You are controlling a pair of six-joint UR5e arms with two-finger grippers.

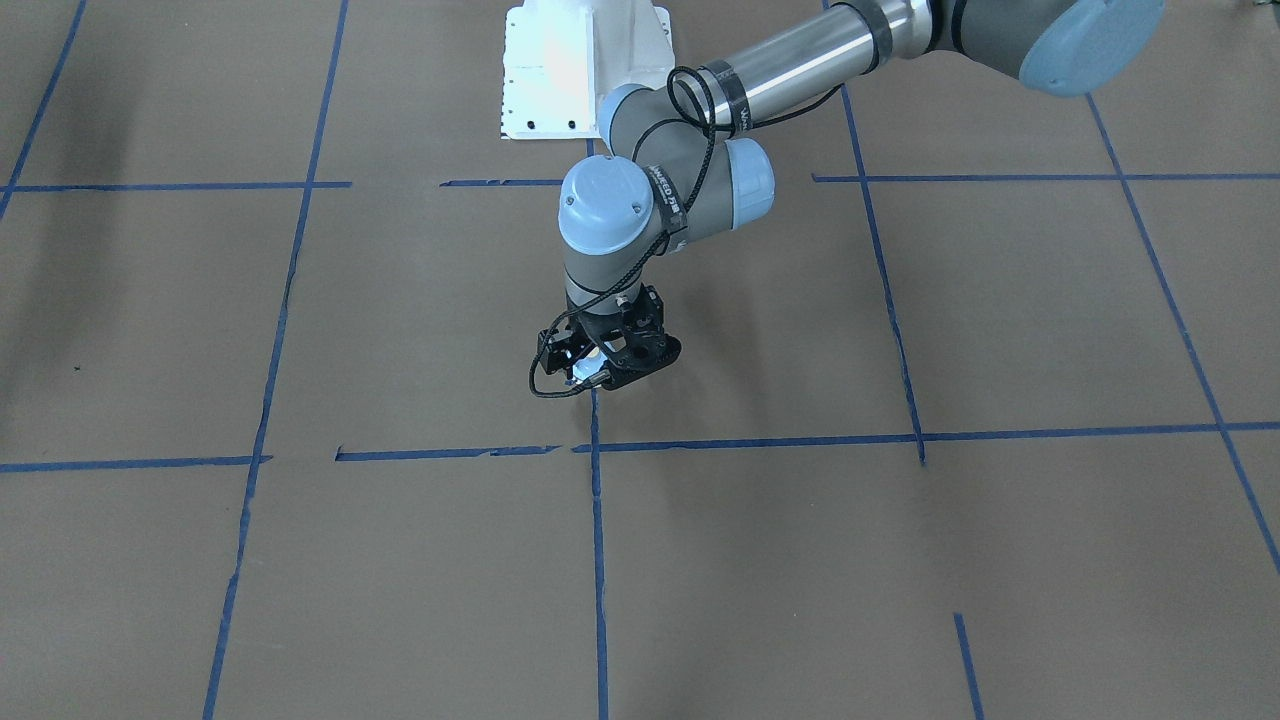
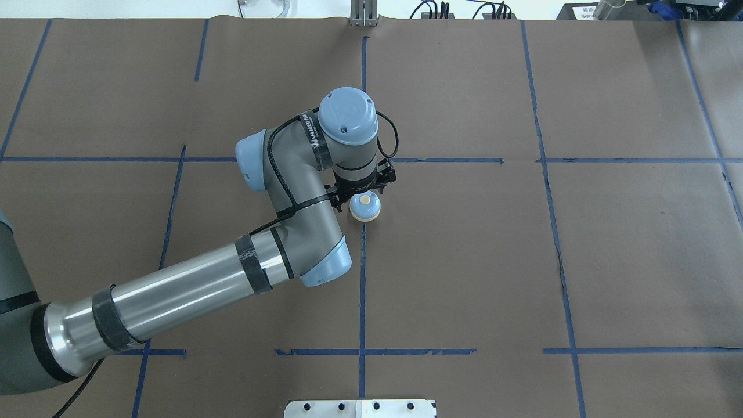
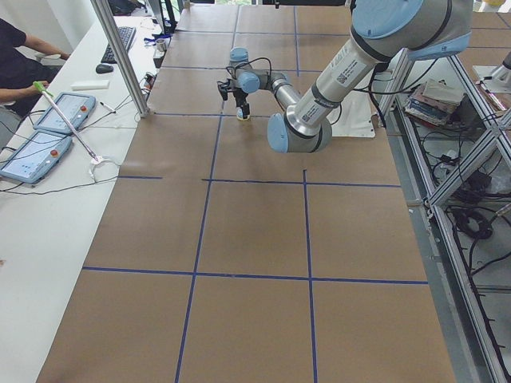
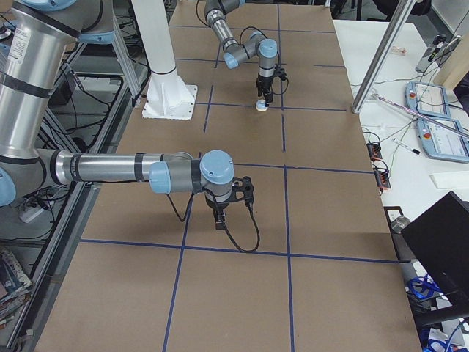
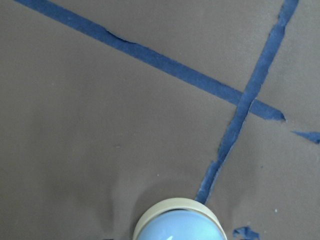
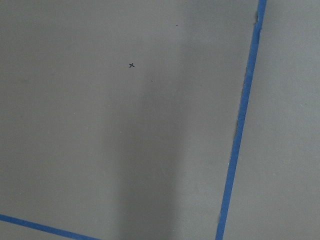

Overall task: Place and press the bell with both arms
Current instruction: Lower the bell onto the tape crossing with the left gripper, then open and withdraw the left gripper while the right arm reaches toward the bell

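The bell [image 2: 365, 207] is sitting upright on the brown table [image 2: 580, 261], just left of the overhead frame's centre. It is resting right at the end of a blue tape line [image 2: 363, 273], with its cream button facing up. The left gripper [image 2: 361, 190] is hanging very close over the bell's upper side. The wrist is blocking my view, so I cannot tell whether its parted fingers are touching the dome. The right gripper [image 4: 219, 221] is hovering low over bare paper in the lower middle of the right-side view, well apart from the bell, and it is open too.

Here is what I'm worrying about. If the left arm lifts away with a finger catching the rim, the bell is likely going to tip or skid. When the right arm reaches in for the button, an off-centre push could be shoving the light bell sideways. The two wrists could also be crowding each other over that one small spot.
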